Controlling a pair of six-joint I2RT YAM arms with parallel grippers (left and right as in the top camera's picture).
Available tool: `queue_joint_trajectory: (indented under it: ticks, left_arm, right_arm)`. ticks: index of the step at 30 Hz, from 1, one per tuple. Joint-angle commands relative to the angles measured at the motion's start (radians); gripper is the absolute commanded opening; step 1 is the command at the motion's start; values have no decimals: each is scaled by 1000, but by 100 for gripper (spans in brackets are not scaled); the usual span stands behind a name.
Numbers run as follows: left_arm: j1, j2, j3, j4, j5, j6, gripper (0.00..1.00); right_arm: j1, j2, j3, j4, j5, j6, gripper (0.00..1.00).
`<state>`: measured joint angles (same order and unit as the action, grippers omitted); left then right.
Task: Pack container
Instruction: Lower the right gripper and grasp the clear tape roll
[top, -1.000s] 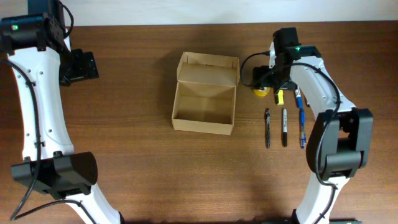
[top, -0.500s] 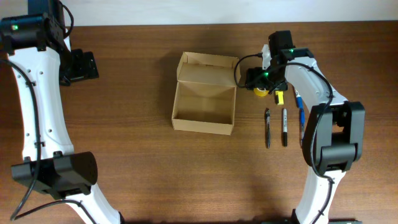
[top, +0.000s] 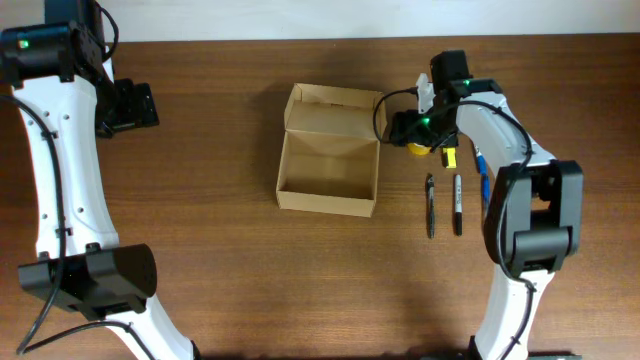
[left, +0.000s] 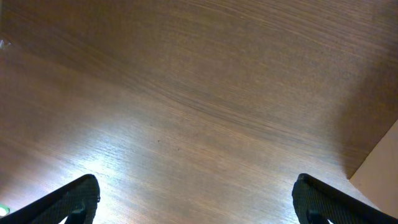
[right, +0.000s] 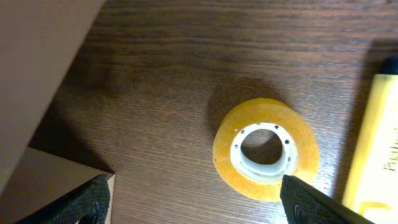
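Note:
The tan cardboard container (top: 329, 169) stands open at the table's middle, its flap lid (top: 334, 111) folded back; its corner shows in the right wrist view (right: 43, 180). A yellow tape roll (top: 419, 148) lies flat just right of it and also shows in the right wrist view (right: 266, 149). My right gripper (top: 412, 128) is open low over the tape roll, its fingertips (right: 196, 202) wide apart and empty. A yellow marker (right: 373, 143), two black pens (top: 431, 205) and a blue pen (top: 483, 185) lie to the right. My left gripper (top: 128, 105) is open and empty at the far left.
The left wrist view shows only bare wood (left: 186, 93) with a pale corner of the box (left: 382, 168) at its right edge. The white wall strip (top: 300, 18) runs along the table's far edge.
My right gripper has shifted left and slightly down, to low over the tape roll. The left arm has not moved.

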<state>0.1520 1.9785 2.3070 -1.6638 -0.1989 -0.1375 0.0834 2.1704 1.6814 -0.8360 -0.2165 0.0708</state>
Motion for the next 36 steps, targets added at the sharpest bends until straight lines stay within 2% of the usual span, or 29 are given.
queue_joint_trajectory:
  ticks: [1,8,26,36]
  left_arm:
    - [3,-9,-6,-1,-7,9,100]
    - [3,-9,-6,-1,-7,9,100]
    - [3,-9,-6,-1,-7,9,100]
    - [3,-9,-6,-1,-7,9,100]
  right_arm:
    - [10,42,24,-2,-21,-11,88]
    - [11,56,24,0,-15,-11,88]
    - [8,57,24,-26,149,-6,87]
    - [8,60,24,-34,103,-11,86]
